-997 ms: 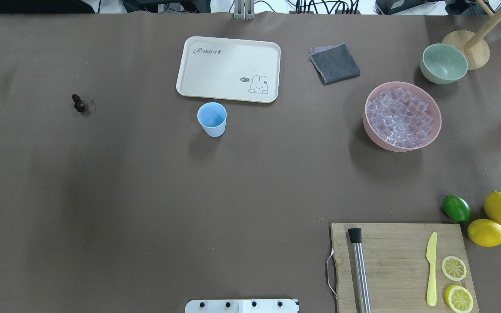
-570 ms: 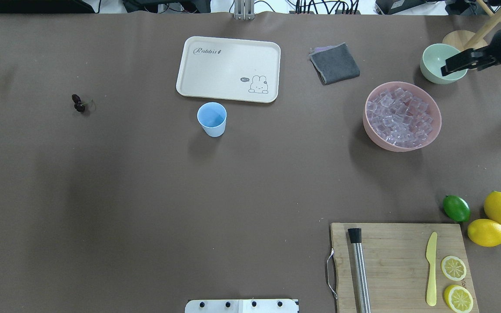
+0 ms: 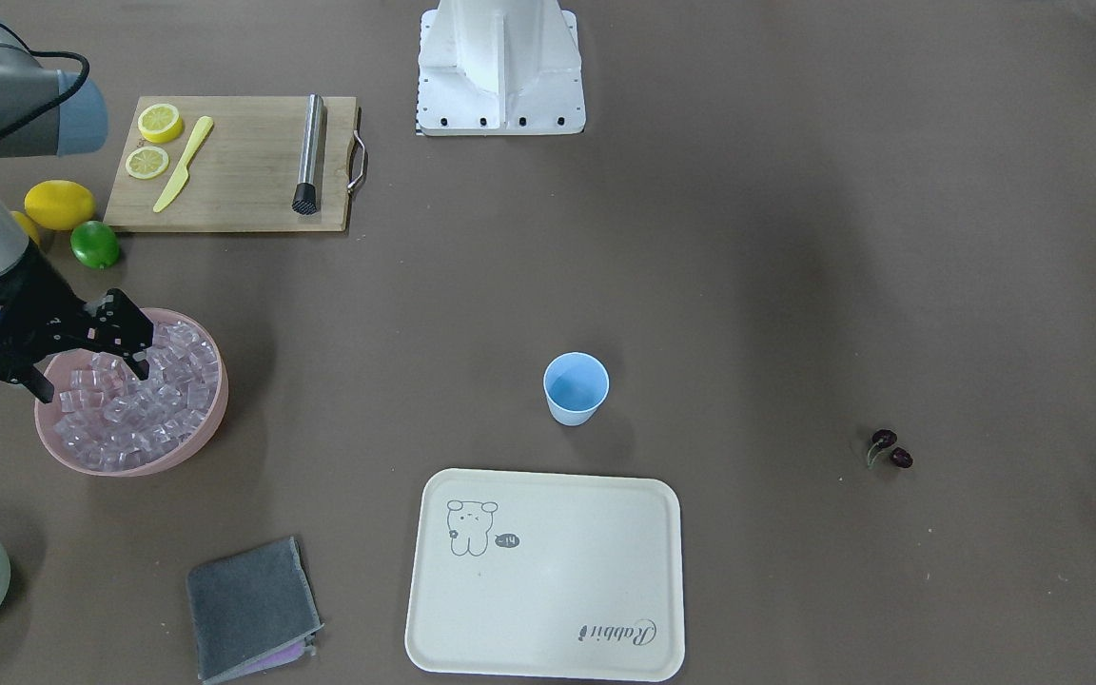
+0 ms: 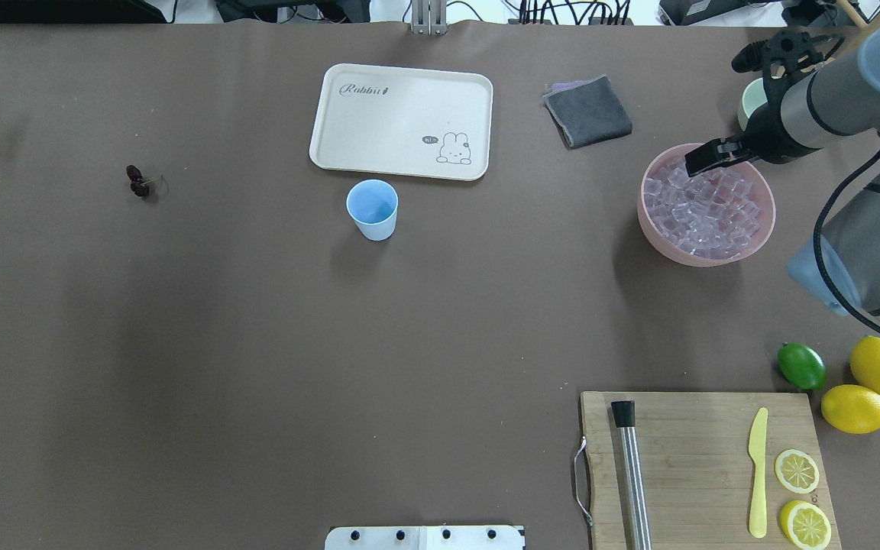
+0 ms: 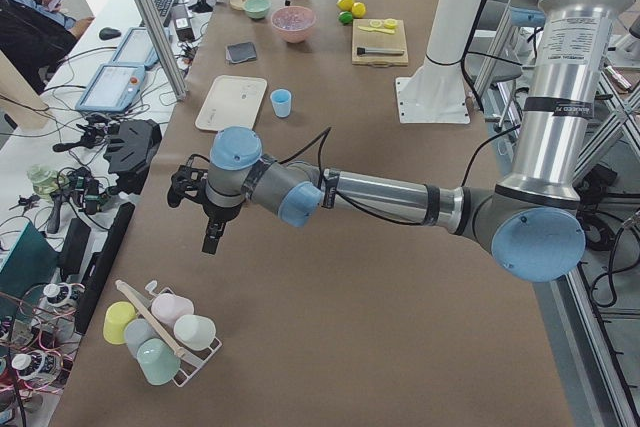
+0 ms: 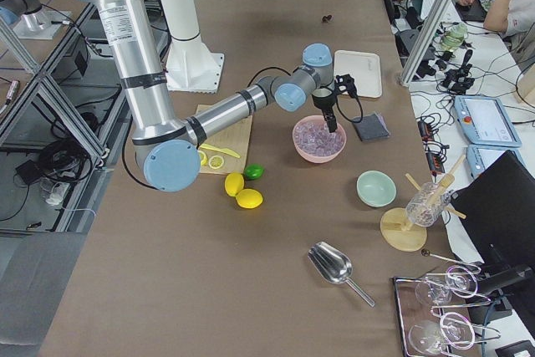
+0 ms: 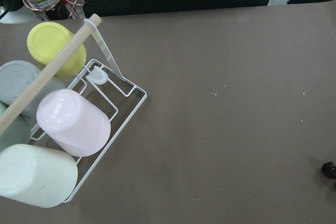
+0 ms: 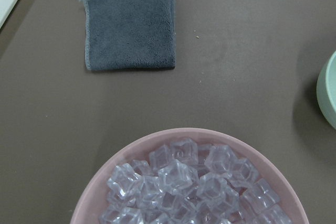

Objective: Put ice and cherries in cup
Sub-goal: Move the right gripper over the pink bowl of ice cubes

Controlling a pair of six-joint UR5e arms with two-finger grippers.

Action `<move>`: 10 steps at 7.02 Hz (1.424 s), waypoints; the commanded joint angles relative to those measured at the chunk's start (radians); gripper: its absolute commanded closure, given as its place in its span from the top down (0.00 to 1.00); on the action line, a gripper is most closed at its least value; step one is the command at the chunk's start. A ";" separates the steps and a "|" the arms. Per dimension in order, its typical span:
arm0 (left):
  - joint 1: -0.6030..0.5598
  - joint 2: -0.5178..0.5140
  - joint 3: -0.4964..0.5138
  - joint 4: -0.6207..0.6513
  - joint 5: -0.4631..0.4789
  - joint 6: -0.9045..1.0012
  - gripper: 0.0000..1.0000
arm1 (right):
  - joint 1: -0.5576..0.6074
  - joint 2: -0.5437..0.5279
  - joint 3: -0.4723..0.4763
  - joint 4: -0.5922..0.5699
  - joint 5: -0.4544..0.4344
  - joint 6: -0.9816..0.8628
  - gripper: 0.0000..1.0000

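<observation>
The ice (image 4: 703, 208) is lying heaped in the pink bowl (image 4: 703, 262) at the right of the overhead view. The cubes are jumbled, facing every way, with no long axis to speak of. The right claw (image 3: 91, 379) is hanging just over the pile, tips pointing down. Its jaws are standing wide apart with nothing between them, and I'd say it is being held that way to take a cube from above.

The cup (image 4: 372, 208) is standing upright near the middle, just below the tray (image 4: 402, 122) and well apart from the bowl. Its mouth is facing up and its axis is running vertical, so things can drop straight in. It is looking empty.

The cherries (image 4: 137, 182) are lying on the bare table far out at the left, stems trailing right, toward the cup. The left claw (image 5: 213, 237) is showing only in the side view, hanging near a rack of cups (image 7: 131, 85), and I cannot tell how its jaws are standing. Its wrist camera is catching one cherry at the lower right edge, so it is probably placed there for the fruit.
</observation>
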State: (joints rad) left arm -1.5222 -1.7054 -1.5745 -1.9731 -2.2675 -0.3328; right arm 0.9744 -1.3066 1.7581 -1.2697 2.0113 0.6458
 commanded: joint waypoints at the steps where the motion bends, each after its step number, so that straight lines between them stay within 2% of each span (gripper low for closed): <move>1: 0.001 0.003 -0.004 -0.004 0.002 0.000 0.98 | -0.045 -0.003 -0.035 0.051 -0.029 0.020 1.00; 5: 0.004 0.015 -0.001 -0.020 0.002 0.000 0.98 | -0.077 0.009 -0.086 0.061 -0.103 0.020 1.00; 7: 0.005 0.016 0.002 -0.021 0.002 0.000 0.98 | -0.079 0.065 -0.147 0.062 -0.109 0.020 1.00; 10: 0.010 0.016 0.007 -0.021 0.002 -0.002 0.98 | -0.079 0.069 -0.161 0.062 -0.112 0.018 0.98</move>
State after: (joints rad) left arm -1.5133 -1.6890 -1.5697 -1.9941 -2.2657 -0.3342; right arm 0.8959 -1.2392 1.6025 -1.2076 1.9006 0.6648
